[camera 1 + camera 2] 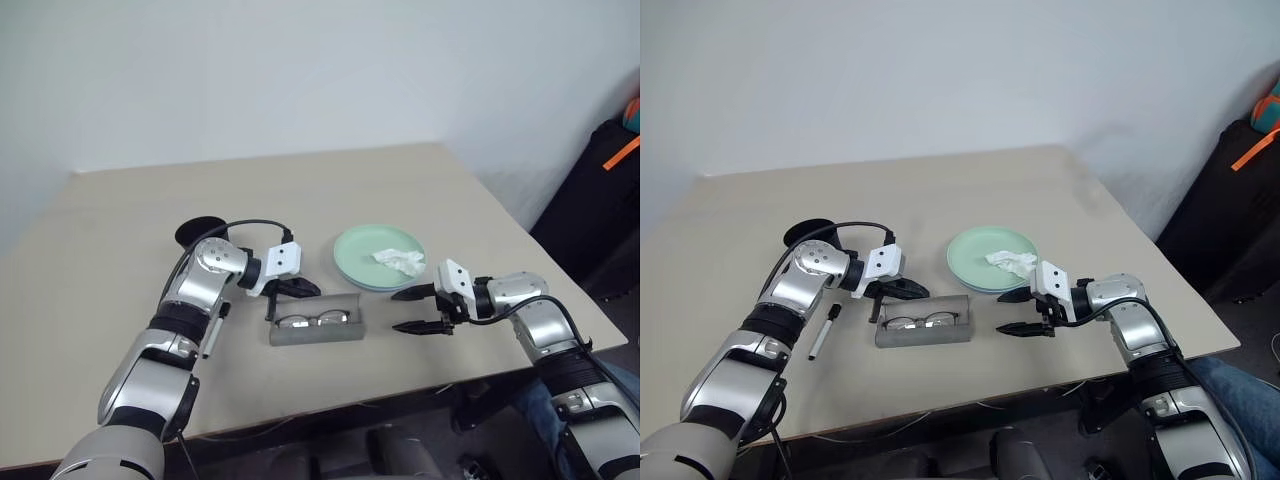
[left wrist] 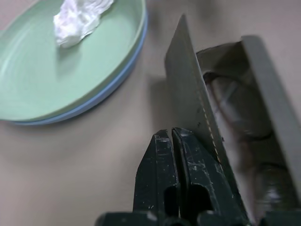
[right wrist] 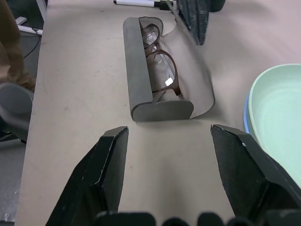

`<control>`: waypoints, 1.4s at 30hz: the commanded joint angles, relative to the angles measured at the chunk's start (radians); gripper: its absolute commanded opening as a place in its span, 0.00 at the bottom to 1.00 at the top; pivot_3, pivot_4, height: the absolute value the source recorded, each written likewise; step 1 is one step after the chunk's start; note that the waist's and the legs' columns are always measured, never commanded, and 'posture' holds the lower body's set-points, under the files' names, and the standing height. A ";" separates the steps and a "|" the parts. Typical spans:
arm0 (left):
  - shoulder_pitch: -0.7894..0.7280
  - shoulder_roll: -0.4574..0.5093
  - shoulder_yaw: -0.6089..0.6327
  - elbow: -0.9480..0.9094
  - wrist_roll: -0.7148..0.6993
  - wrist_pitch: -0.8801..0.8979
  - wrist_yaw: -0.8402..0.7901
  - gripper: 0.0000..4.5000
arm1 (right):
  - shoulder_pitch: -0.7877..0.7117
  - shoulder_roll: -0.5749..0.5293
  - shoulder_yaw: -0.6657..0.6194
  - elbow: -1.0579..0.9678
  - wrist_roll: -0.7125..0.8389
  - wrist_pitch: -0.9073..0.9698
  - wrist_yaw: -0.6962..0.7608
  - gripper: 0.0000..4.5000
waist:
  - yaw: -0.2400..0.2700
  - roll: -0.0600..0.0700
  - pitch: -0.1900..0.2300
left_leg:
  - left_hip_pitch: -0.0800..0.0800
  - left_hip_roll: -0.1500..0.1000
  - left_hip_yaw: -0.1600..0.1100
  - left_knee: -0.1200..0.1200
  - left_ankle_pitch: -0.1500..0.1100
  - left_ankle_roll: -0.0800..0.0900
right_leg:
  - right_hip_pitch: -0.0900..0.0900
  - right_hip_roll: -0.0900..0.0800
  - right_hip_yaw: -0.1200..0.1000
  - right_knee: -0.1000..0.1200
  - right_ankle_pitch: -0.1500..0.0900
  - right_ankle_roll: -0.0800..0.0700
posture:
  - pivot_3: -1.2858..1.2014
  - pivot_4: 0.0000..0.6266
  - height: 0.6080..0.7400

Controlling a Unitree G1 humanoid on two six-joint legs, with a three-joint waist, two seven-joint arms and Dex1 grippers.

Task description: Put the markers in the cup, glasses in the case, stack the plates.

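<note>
I am pressing my closed left jaws [image 1: 908, 291] against the case [image 1: 923, 333] lid's rear edge, glasses [image 1: 921, 321] lying inside; right jaws [image 1: 1024, 312] waiting wide beside the case. Push gently downward.

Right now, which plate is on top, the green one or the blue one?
The mint green plate is on top, holding a crumpled tissue. Only the rim of the light blue plate peeks out underneath.

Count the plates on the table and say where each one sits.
2. The green plate lies on top, holding a crumpled tissue; the blue plate sits under it, just its rim showing. More underneath cannot be ruled out.
</note>
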 commanded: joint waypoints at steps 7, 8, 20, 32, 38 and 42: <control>0.134 0.082 0.014 -0.295 -0.097 0.158 -0.088 0.00 | -0.038 0.001 -0.017 0.008 0.010 -0.021 -0.001 0.67 | 0.000 0.000 0.000 | 0.001 0.002 0.000 0.000 0.000 0.001 | 0.000 0.000 0.000 0.000 0.000 0.000 | 0.52 0.00 1.00; 0.149 0.089 0.011 -0.312 -0.093 0.162 -0.087 0.00 | -0.038 0.001 -0.017 0.010 0.010 -0.022 -0.001 0.67 | 0.000 0.000 0.000 | 0.001 0.002 0.000 0.000 0.000 0.001 | 0.000 0.000 0.000 0.000 0.000 0.000 | 0.52 0.00 1.00; 0.226 0.116 0.043 -0.379 -0.068 0.154 0.047 0.00 | -0.044 0.008 -0.010 0.020 0.006 -0.032 0.003 0.67 | 0.000 0.000 0.000 | 0.002 0.002 0.000 0.000 0.000 0.001 | 0.001 0.000 0.001 0.000 0.000 0.000 | 0.52 0.00 1.00; 0.454 0.148 0.323 -0.681 -0.153 0.237 0.370 0.00 | -0.055 0.012 -0.009 0.046 0.007 -0.048 0.015 0.67 | 0.000 0.000 0.000 | 0.002 0.006 0.000 -0.002 0.000 0.001 | -0.001 -0.001 0.001 0.000 0.000 0.000 | 0.52 0.00 1.00; 0.652 0.115 0.465 -0.843 -0.179 0.362 0.566 0.00 | -0.096 0.025 -0.009 0.108 0.003 -0.071 0.024 0.67 | 0.000 0.000 0.000 | 0.003 0.006 0.000 -0.002 0.000 0.001 | -0.001 -0.002 0.001 0.000 0.000 0.000 | 0.52 0.00 1.00; 0.732 0.111 0.513 -0.917 -0.178 0.464 0.668 0.00 | -0.116 0.032 -0.004 0.141 0.002 -0.088 0.039 0.67 | 0.000 0.000 0.000 | 0.003 0.006 0.000 -0.002 0.000 0.000 | -0.001 -0.002 0.001 0.001 0.000 0.000 | 0.52 0.00 1.00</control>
